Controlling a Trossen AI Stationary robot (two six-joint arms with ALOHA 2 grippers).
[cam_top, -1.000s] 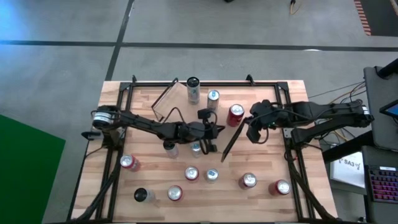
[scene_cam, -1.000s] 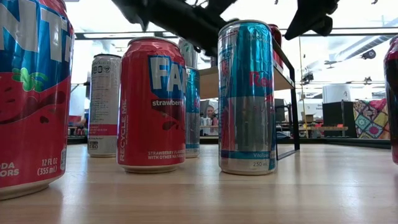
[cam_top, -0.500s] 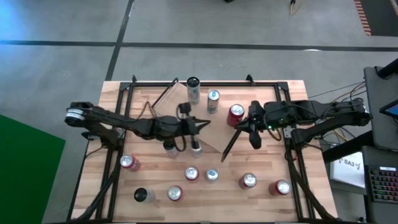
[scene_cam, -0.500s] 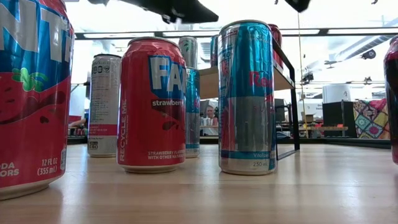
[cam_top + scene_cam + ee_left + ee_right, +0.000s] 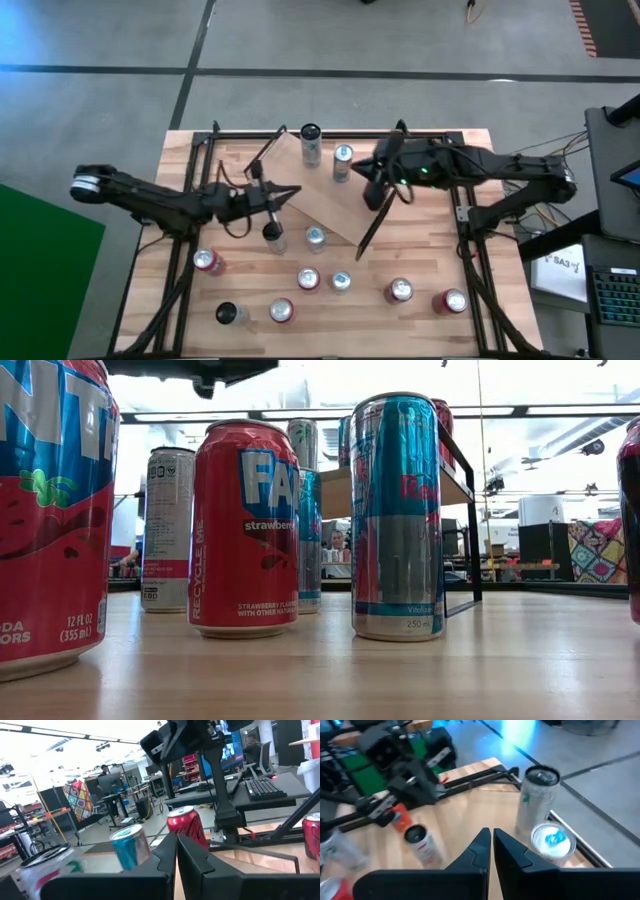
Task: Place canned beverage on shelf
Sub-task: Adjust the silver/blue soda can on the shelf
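Note:
The shelf [image 5: 330,208], a light-wood plank on black end frames, stands slantwise on the table's far middle. A silver can [image 5: 311,141] and a blue-topped can [image 5: 343,158] stand upright on it. In the left wrist view a red can [image 5: 187,825] stands beside the teal one [image 5: 131,846]. My left gripper [image 5: 290,190] is shut and holds nothing, left of the shelf and above the table. My right gripper [image 5: 368,172] is shut and holds nothing, raised over the shelf's right part, where it hides the red can from above.
Several more cans stand on the table: two near the shelf [image 5: 273,236] [image 5: 316,238] and a row along the near side from a red one [image 5: 208,262] to another red one [image 5: 452,300]. Black frame rails [image 5: 330,133] border the table's far edge.
My left gripper has drawn back from the shelf toward the table's left edge, rising and tipping up to about level. My right gripper has risen and moved toward the far edge and left, over the shelf. Both stay shut. No can has moved.

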